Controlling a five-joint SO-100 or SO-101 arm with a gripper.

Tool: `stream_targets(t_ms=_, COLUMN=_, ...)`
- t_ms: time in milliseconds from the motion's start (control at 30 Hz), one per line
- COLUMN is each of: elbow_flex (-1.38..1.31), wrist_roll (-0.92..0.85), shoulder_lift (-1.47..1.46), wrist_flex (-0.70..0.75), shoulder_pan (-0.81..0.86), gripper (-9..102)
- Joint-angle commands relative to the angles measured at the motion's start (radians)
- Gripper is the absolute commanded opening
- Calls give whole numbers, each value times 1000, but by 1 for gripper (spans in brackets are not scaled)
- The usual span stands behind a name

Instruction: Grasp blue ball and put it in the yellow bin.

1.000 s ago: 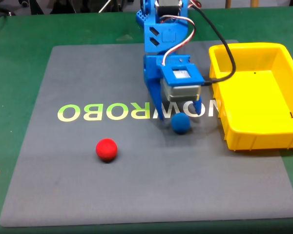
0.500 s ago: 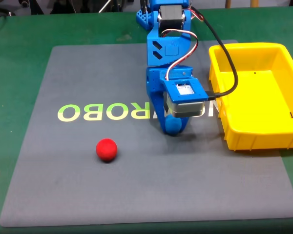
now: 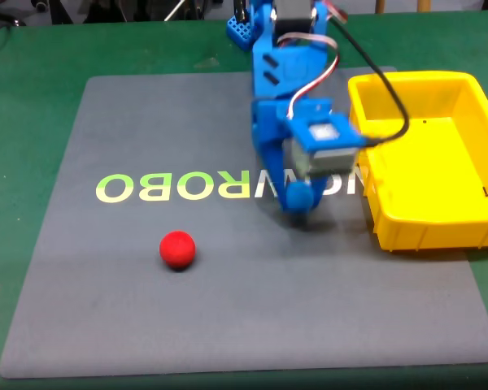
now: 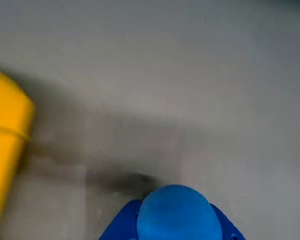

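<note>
Gripper [image 3: 299, 197] holds blue ball [image 4: 179, 214] over "NOWROBO" lettering [image 3: 187, 187].

Even bright light; wrist view motion-blurred, soft shadows.

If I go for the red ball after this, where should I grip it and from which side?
Grip the red ball across its middle, coming straight down from above. It is a plain sphere lying free on the grey mat, so no side is better; I would expect a grip off the widest part to let it squirt out.
</note>
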Motion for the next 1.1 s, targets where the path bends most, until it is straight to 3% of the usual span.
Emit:
stream_targets(t_ms=0, elbow_flex=-123, wrist_roll=-5, shoulder_lift=155, wrist_flex=-9, shoulder_pan=-37, gripper=0)
stream_targets(t_ms=533, elbow_flex=-127, wrist_roll=94, shoulder_lift=371, wrist_flex=186, shoulder_pan=-403, gripper=0)
stream_targets(t_ms=933, elbow_flex=-52, wrist_roll=44, shoulder_lift=385, wrist_flex=193, shoulder_pan=-373, gripper=0)
stream_targets(t_ms=1000, elbow_flex=-52, wrist_roll=43, shoulder_lift=385, wrist_flex=193, shoulder_pan=-365, gripper=4)
stream_targets(t_ms=1067, elbow_flex=-51, wrist_roll=43, shoulder_lift=387, wrist_flex=193, shoulder_pan=-357, gripper=17)
